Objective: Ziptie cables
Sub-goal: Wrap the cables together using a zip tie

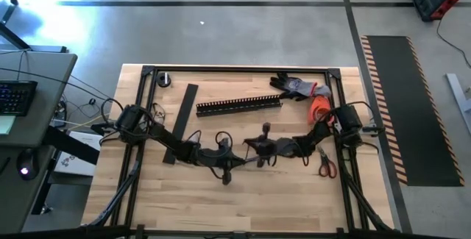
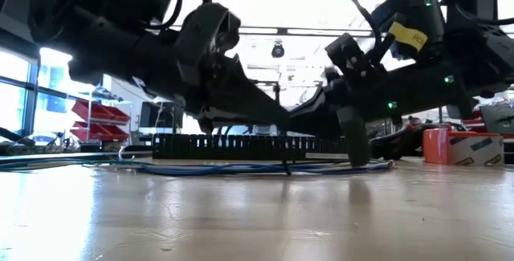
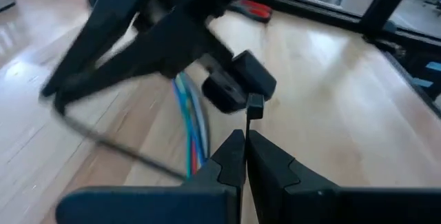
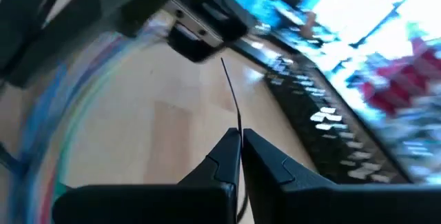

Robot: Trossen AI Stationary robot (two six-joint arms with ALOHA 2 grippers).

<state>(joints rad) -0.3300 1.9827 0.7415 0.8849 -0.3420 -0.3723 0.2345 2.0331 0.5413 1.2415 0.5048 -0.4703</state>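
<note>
High view: 2 arms meet mid-table; left gripper point(image 1: 234, 159) and right gripper point(image 1: 254, 151) near the slotted channel point(image 1: 239, 105).
Low view: cables point(image 2: 225, 167) lie on table point(image 2: 257, 213) before the channel.
Right wrist view: right fingers closed, pinching the ziptie point(image 4: 231, 103).
Left wrist view: left fingers closed; held item unclear.

Workshop: concrete floor point(image 1: 243, 33), hazard-striped mat point(image 1: 405, 106).

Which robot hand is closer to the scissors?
The right gripper. The scissors lie near the table's right edge, beside the right arm; the left gripper is just beyond it, a little farther off.
</note>
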